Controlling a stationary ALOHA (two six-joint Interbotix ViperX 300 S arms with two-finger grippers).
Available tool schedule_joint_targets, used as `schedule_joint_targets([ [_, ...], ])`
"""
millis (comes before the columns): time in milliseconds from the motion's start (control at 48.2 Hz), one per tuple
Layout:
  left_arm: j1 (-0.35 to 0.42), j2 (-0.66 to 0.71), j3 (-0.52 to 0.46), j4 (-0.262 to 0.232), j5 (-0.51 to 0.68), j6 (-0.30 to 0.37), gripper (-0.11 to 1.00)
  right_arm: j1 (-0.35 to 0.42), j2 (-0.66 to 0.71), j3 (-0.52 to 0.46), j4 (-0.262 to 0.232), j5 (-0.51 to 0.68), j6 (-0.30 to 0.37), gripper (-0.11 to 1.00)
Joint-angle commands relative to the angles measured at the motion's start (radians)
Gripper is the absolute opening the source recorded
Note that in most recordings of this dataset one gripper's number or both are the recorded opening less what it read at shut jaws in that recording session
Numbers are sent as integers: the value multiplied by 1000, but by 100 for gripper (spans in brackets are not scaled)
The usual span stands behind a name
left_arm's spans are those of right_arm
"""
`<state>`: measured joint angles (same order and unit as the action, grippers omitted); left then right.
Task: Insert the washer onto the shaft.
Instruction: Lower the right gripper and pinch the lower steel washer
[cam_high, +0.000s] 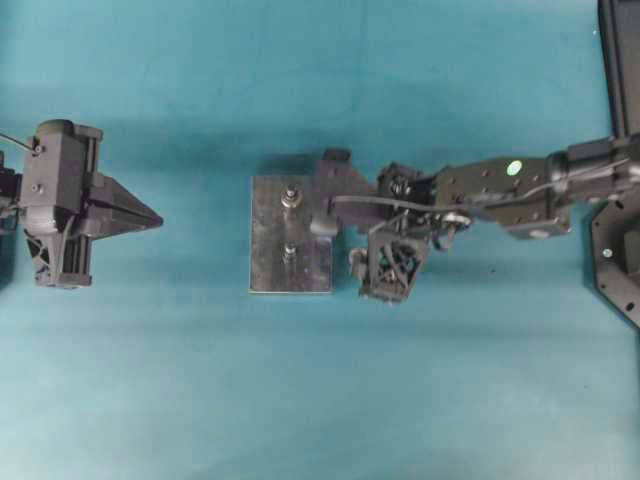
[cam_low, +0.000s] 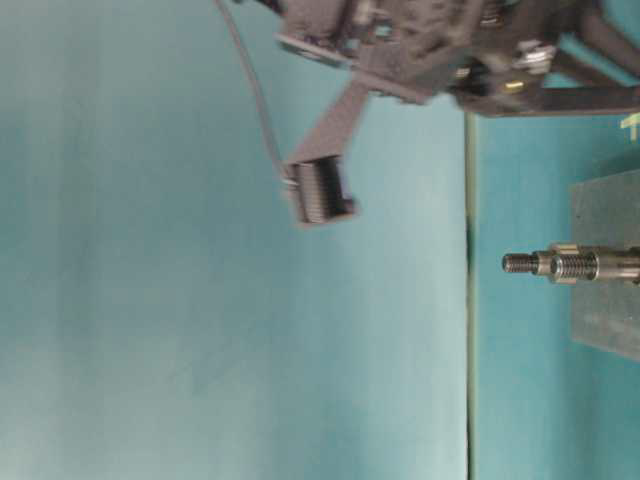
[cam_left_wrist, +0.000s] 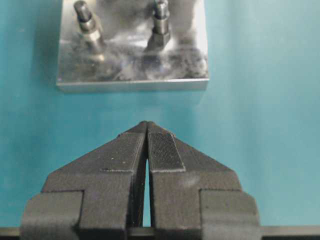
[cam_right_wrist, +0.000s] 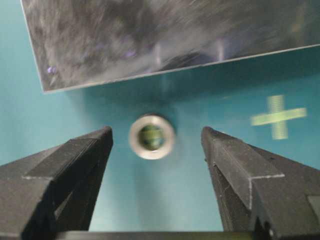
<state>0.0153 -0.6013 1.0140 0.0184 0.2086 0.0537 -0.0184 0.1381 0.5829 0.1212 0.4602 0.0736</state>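
Altogether we count two shafts (cam_left_wrist: 89, 27) upright on one metal plate (cam_left_wrist: 132, 82) and one washer (cam_right_wrist: 151, 136) flat on the table just beside the plate's edge. Our right gripper (cam_right_wrist: 157, 145) hangs wide open with the washer between its fingers, untouched, while our left gripper (cam_left_wrist: 147, 130) is closed on nothing, pointing at the plate from well apart.

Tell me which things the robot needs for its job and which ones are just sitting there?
Needed:
washer, lying on the table
shafts on the metal plate
right gripper, open around the washer

Just there:
left gripper, shut
green cross mark
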Motion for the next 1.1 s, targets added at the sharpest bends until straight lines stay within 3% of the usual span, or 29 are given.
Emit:
schedule_joint_targets([
  [0, -2, -2, -20, 3, -8, -2, 0, 12, -5, -14, 2, -5, 14, 78],
  [622, -2, 23, -29, 3, -8, -2, 0, 17, 51, -17, -2, -9, 25, 76],
  [747, -2, 23, -29, 3, -8, 0, 0, 17, 52, -23, -2, -6, 25, 62],
  [913, -2, 23, -29, 3, -8, -2, 0, 18, 52, -28, -5, 20, 21, 33],
  [1079, -2, 25, -29, 3, -9, -2, 0, 20, 37, -28, -18, 57, 25, 32],
])
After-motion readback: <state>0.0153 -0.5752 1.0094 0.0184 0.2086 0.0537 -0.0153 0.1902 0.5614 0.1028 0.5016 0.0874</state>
